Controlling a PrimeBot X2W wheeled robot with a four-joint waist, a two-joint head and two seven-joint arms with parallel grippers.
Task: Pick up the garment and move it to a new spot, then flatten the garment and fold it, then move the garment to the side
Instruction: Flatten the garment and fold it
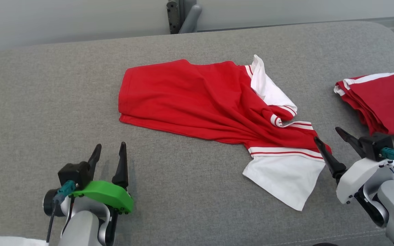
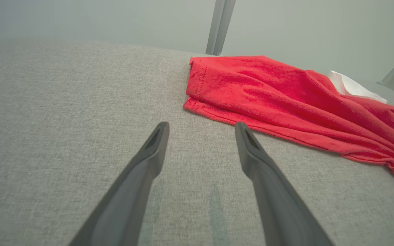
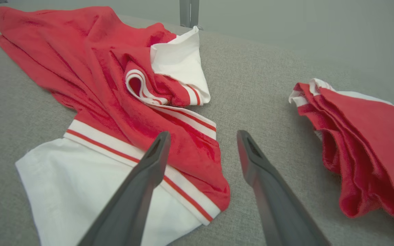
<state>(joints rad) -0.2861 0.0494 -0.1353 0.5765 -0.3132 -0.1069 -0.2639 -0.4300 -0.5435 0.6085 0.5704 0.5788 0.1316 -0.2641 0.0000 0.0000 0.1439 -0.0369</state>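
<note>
Garment: the red shirt [image 1: 197, 99] lies mid-way across the grey cushion [image 1: 46, 102], hem end to my left and fairly smooth, collar and sleeve end to my right bunched and twisted.
Near sleeve: the white sleeve [image 1: 286, 174] is spread flat on the cushion and points toward me. The far one is folded up against the collar.
Left gripper: my left gripper [image 1: 110, 145] hovers low over bare cushion, near the hem corner but apart from it. Its fingers are parted fully and hold nothing.
Right gripper: my right gripper [image 1: 327, 134] sits just beside the sleeve's striped cuff band. Its jaws are spread wide and empty, the left finger over the cloth's edge and the right one over bare cushion.
Neighbour: a folded red pile [image 1: 385, 99] rests to the far right, well apart from the shirt.
Step in hand: I judge this is the flattening, not yet done. No fold is made, and the shirt is not to the side.
Next move: it calls for pinching the right shoulder area with my right gripper and the hem corner with my left, then drawing them apart to pull the twist out.
Caution: I must take one layer only and stay clear of the pile.
</note>
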